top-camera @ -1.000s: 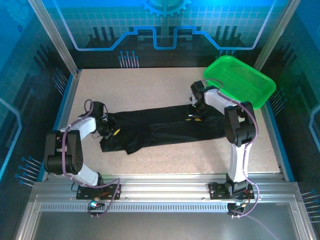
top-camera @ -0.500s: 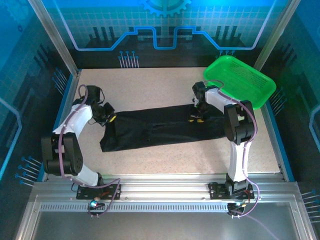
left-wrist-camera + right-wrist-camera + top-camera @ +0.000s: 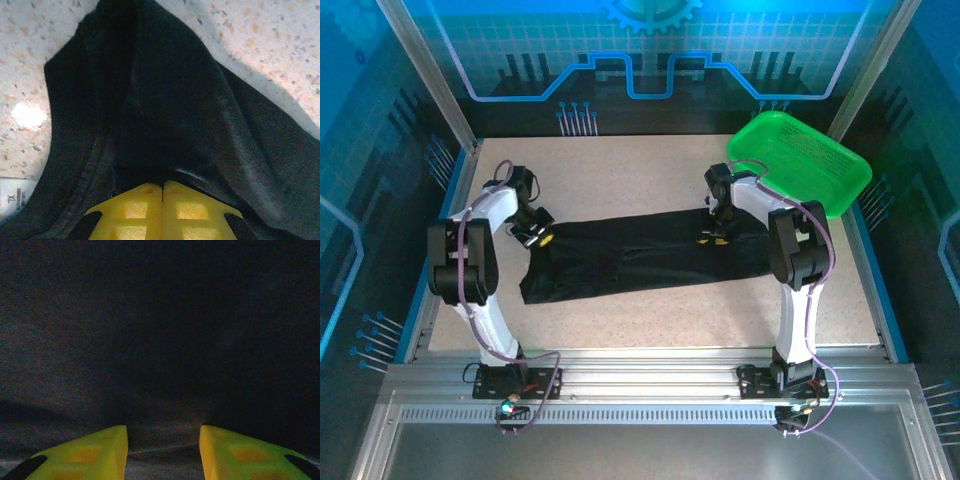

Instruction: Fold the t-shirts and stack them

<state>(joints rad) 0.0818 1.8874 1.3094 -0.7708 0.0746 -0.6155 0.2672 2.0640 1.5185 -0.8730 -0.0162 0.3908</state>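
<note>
**Black t-shirt laid in a long strip, one arm at each end**

Black cotton crosses the middle of a speckled beige table [image 3: 650, 180]. Seen from overhead, two white-and-black robot arms rise from a metal rail at the near edge and reach forward over the tabletop. Between them a single t-shirt [image 3: 640, 262] lies folded into a long, narrow band. It runs from the left side of the table towards the right and slants slightly away from the arms as it goes.

The left gripper [image 3: 538, 237] sits at the left end of the band, where the cloth draws up towards it. The left wrist camera shows its yellow fingers [image 3: 135, 210] pressed together, pinching a raised fold of the t-shirt. The fabric falls away from the tips in soft ridges. A white size label [image 3: 15, 200] shows at the lower left edge of that view, beside the shirt's stitched hem.

The right gripper [image 3: 713, 238] rests over the middle of the band's width, towards its right end. In the right wrist camera its yellow fingers [image 3: 85, 455] are spread apart, with flat dark fabric lying between and beyond them. They grip nothing.

Farther back, a bright green basket [image 3: 800, 160] sits tilted at the far right corner of the table, apart from the shirt.
</note>
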